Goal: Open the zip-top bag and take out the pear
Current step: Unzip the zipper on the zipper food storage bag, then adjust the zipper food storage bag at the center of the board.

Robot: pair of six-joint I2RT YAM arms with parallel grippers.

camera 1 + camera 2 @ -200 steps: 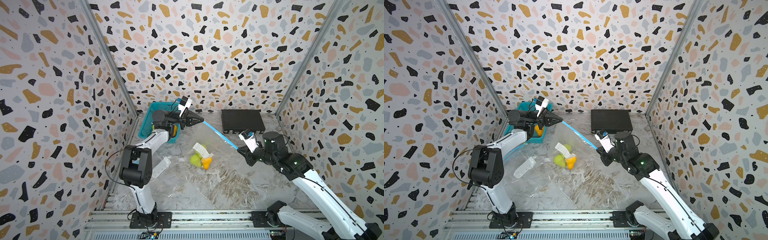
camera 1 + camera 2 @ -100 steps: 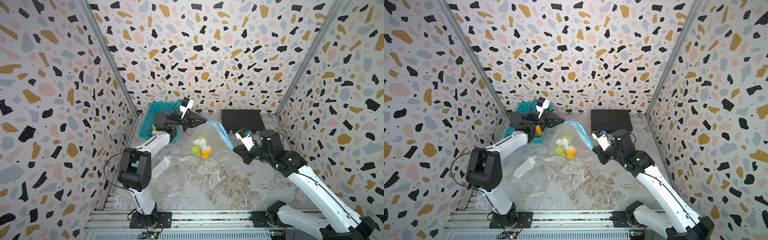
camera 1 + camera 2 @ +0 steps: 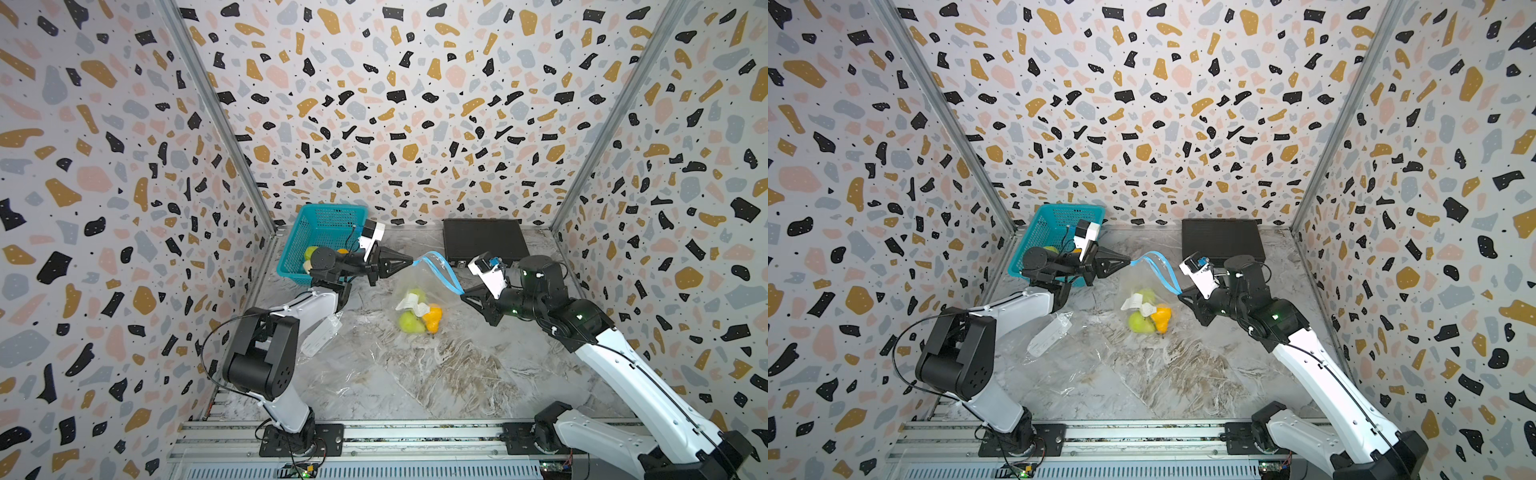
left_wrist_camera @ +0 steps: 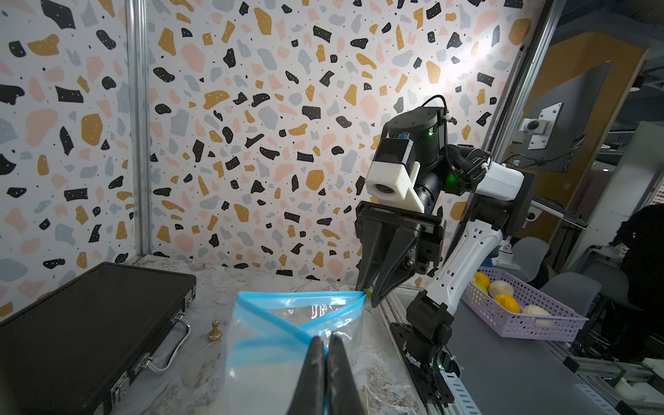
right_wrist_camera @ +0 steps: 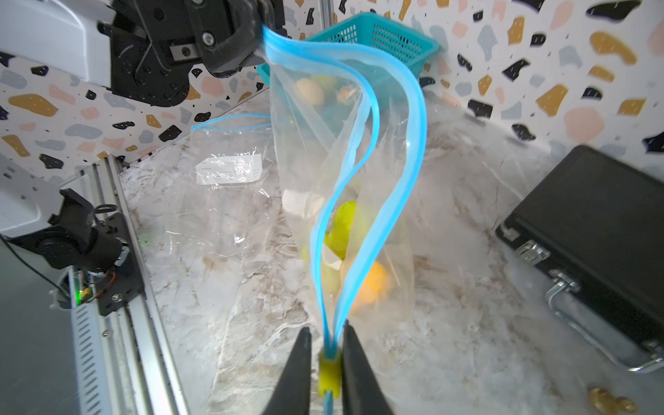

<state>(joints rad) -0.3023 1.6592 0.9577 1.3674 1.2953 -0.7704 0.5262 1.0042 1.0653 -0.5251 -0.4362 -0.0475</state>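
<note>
The clear zip-top bag (image 3: 419, 282) (image 3: 1142, 286) hangs between both grippers, its blue zip strip (image 5: 413, 143) bowed apart into an open mouth. At its bottom lie a green pear (image 3: 409, 323) (image 3: 1139, 322) (image 5: 345, 226), an orange fruit (image 3: 433, 318) and a white label. My left gripper (image 3: 411, 262) (image 3: 1128, 262) (image 4: 326, 346) is shut on one end of the strip. My right gripper (image 3: 462, 294) (image 3: 1179, 294) (image 5: 325, 345) straddles the yellow slider (image 5: 328, 373) at the other end, jaws slightly parted, a thin gap beside the slider.
A teal basket (image 3: 328, 220) holding fruit stands at the back left, behind my left arm. A black case (image 3: 482, 241) lies at the back right. An empty flat plastic bag (image 3: 322, 336) lies by the left arm. A small brass piece (image 4: 214, 330) sits near the case.
The grippers have come closer together, so the taut zip strip has gone slack and bowed open. The fruit has shifted toward the right. The right jaws have parted a little.
</note>
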